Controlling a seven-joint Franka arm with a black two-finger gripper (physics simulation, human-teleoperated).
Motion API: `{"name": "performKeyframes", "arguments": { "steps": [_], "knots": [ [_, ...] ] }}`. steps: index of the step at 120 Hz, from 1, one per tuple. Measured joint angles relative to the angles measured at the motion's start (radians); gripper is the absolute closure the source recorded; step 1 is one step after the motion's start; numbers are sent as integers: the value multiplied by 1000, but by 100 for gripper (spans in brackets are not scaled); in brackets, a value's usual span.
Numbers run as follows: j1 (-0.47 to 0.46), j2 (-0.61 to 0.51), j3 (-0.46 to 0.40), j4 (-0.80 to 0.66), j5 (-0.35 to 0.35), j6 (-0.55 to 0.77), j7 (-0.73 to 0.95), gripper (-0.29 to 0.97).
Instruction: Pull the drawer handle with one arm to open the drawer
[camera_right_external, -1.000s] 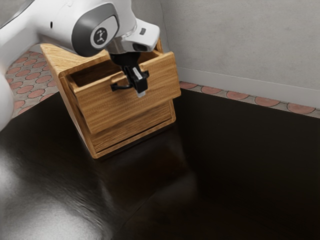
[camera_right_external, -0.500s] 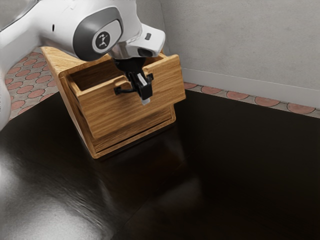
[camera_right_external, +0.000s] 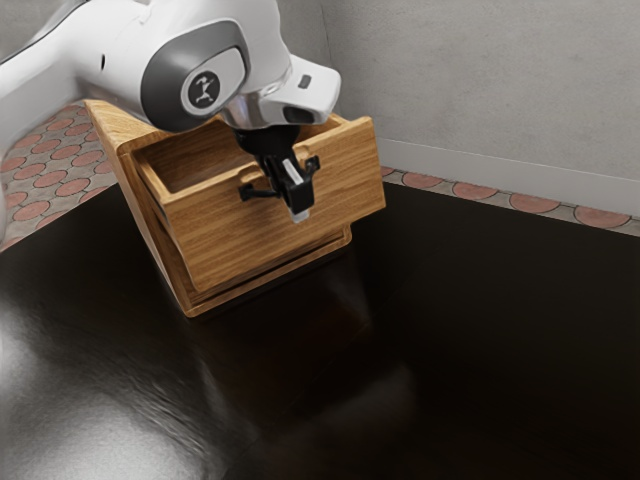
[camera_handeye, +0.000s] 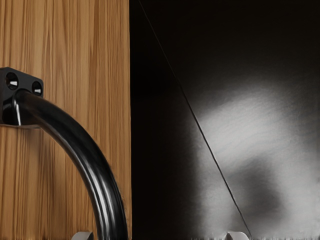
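Drawer handle (camera_right_external: 262, 186) sits inside the spread hand (camera_right_external: 297, 206), close to one side, its bar running toward 9 o'clock. The top drawer (camera_right_external: 225, 222) juts out of the wooden cabinet (camera_right_external: 262, 268).

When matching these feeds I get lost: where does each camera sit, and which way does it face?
Exterior view: raised beside the table, looking down at the open drawer; shows the white arm and gripper.
Wrist view: on the hand, looking along the drawer front toward the table; two fingertips edge in.
Shared: the black handle, drawer front, table.
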Motion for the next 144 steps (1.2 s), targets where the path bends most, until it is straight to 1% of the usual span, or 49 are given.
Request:
{"name": "performKeyframes", "arguments": {
  "steps": [42,62,79,132,144],
  "knots": [
    [-1,-13,-42,-22,2,0,-32,38],
    [-2,-41,-68,-47,3,-1,-48,40],
    [-5,-49,-84,-57,3,-1,-62,39],
    [0,-53,-107,-62,15,-1,-98,38],
    [-3,-55,-107,-63,19,-1,-103,34]
  ]
}}
